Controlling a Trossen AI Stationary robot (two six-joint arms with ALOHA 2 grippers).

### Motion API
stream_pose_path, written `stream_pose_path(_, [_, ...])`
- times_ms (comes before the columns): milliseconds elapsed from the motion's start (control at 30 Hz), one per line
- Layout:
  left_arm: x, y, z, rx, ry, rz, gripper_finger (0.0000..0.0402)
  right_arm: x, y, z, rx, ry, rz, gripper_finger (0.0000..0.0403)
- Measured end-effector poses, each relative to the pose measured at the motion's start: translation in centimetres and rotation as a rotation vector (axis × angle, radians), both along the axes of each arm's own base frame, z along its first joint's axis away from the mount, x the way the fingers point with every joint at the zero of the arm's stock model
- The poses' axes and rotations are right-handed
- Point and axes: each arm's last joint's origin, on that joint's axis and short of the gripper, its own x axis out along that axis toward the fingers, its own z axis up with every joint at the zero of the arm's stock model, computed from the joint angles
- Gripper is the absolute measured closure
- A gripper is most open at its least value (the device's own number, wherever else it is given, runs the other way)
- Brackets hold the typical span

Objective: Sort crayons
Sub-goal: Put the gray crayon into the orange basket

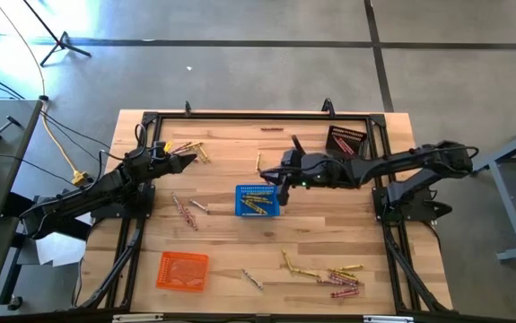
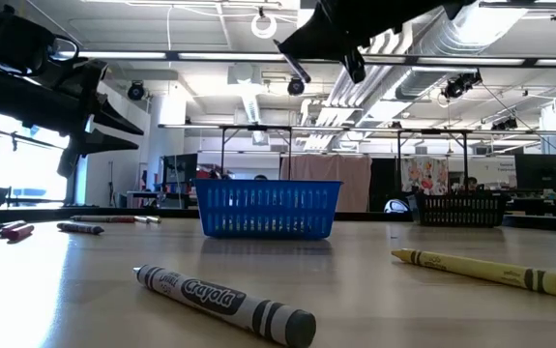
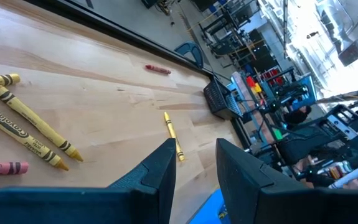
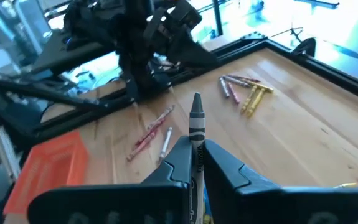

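My right gripper [image 1: 278, 177] hangs over the far edge of the blue basket [image 1: 258, 201] and is shut on a grey crayon [image 4: 196, 118]. Yellow crayons [image 1: 259, 204] lie in that basket. My left gripper [image 1: 188, 161] is open and empty above the table's far left, by a cluster of yellow and pink crayons [image 1: 190, 150]. In its wrist view its fingers [image 3: 194, 158] frame wood, part of a yellow crayon and the blue basket's edge. Other crayons lie flat on the table: pink ones [image 1: 184, 211], a mixed heap [image 1: 338, 276] and a grey one [image 2: 224, 302]. My right gripper pinches the grey crayon's wrapped body [image 4: 197, 139] between its two fingers. The crayon lies along the fingers, and its pointed end [image 4: 196, 99] sticks out past the fingertips. The fingers come from the table's right side. The crayon is lifted clear of the table.
An orange basket [image 1: 183, 270] sits near the front left and a dark basket [image 1: 345, 141] at the far right. A black frame [image 1: 258, 115] runs along the table's far edge. A single yellow crayon [image 1: 258, 163] and a red one [image 1: 272, 129] lie beyond the blue basket.
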Motion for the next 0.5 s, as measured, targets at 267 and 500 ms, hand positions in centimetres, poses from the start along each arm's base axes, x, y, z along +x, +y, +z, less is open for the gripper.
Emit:
stream_pose_path(267, [-0.2, 0.4, 0.2, 0.029, -0.003, 0.138, 0.0300, -0.1, 1.5, 0.3, 0.016, -0.023, -0.077, 0.0391])
stream_pose_path(500, [-0.2, 0.4, 0.3, 0.040, -0.007, 0.134, 0.0300, -0.2, 2.3, 0.3, 0.030, -0.031, -0.092, 0.0391])
